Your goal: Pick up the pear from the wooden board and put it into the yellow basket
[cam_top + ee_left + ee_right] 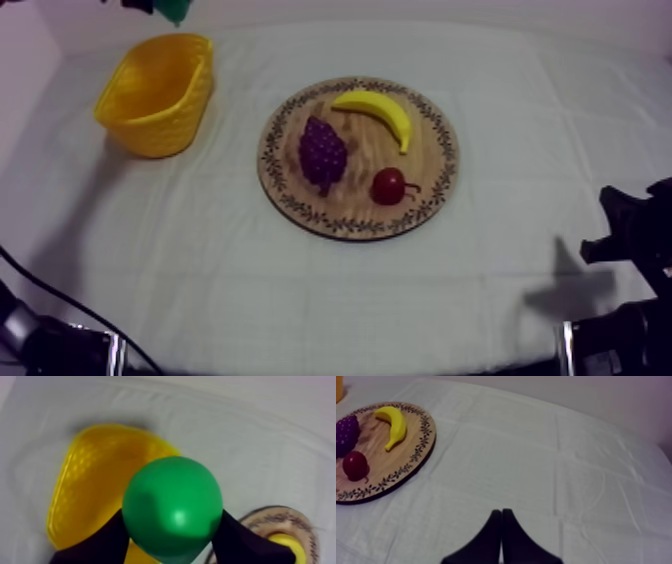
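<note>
My left gripper (171,528) is shut on the green pear (172,507), which hangs in the air near the yellow basket (92,486). From above, the pear (177,10) shows as a green patch at the far edge, just beyond the basket (157,92). The round wooden board (432,185) lies mid-table. My right gripper (502,518) is shut on nothing, low over bare cloth to the right of the board (411,461); its arm (628,240) sits at the table's right side.
On the board lie a banana (378,112), a bunch of purple grapes (322,153) and a small red fruit (388,186). The basket's inside looks bare. Open cloth stretches between the basket and the board and along the front.
</note>
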